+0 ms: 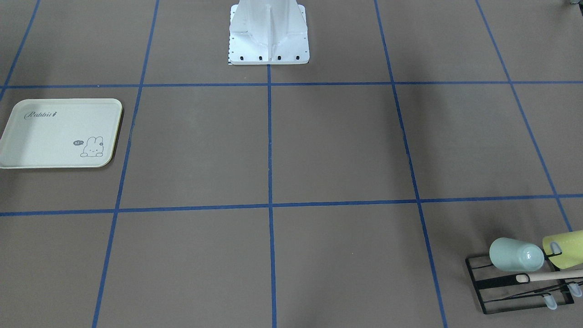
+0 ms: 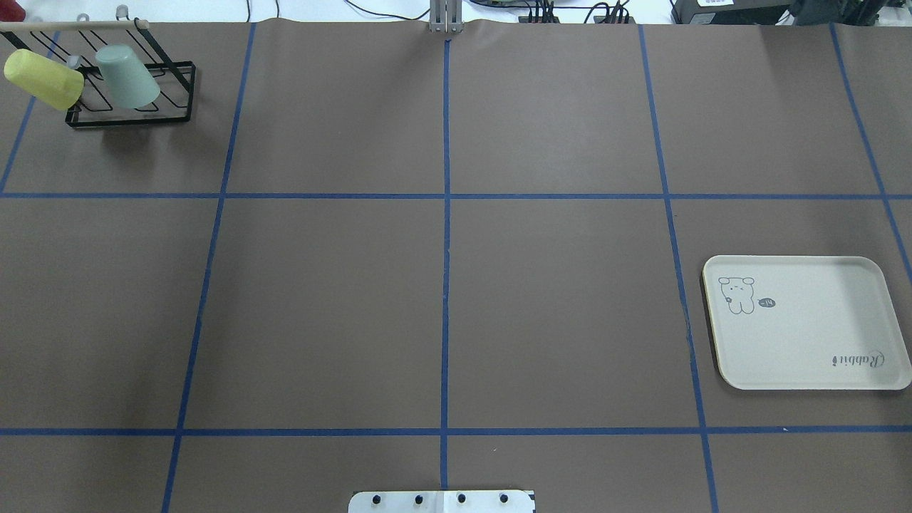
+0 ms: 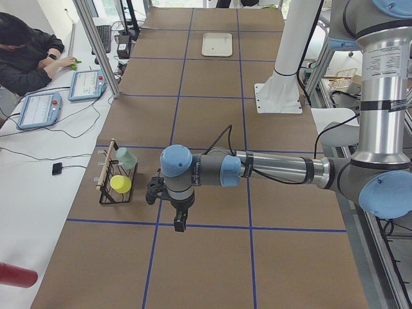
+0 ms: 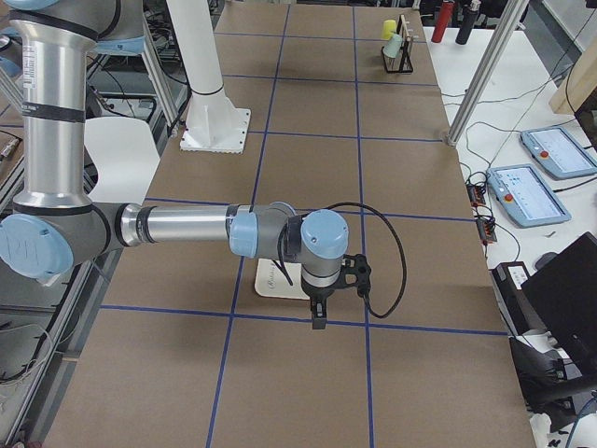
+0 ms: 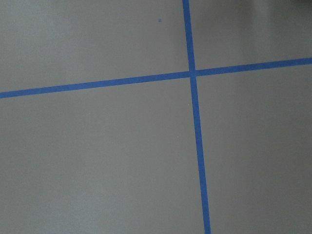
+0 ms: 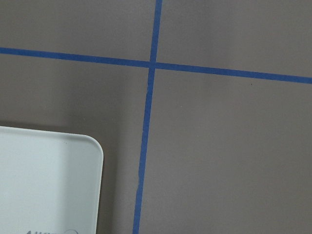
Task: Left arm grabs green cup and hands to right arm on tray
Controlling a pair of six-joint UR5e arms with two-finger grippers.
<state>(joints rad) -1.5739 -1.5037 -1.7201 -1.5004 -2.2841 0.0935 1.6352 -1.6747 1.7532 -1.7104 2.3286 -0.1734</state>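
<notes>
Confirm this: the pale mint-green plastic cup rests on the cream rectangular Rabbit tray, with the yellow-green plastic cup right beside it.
Wrong place. The pale mint-green plastic cup rests on the black wire rack, not the cream rectangular tray. The yellow-green plastic cup is right beside it, as the overhead exterior view shows.

The table (image 2: 320, 299) is covered in brown paper, and blue tape (image 2: 446, 285) marks it off into large rectangles. A white pedestal (image 1: 268, 41) is bolted at the middle of the robot-side edge. The cream tray (image 2: 805, 356) lies flat close to the right edge, nearer the robot's side. A black wire rack (image 2: 128, 122) stands in the far left corner, well apart from the tray.
</notes>
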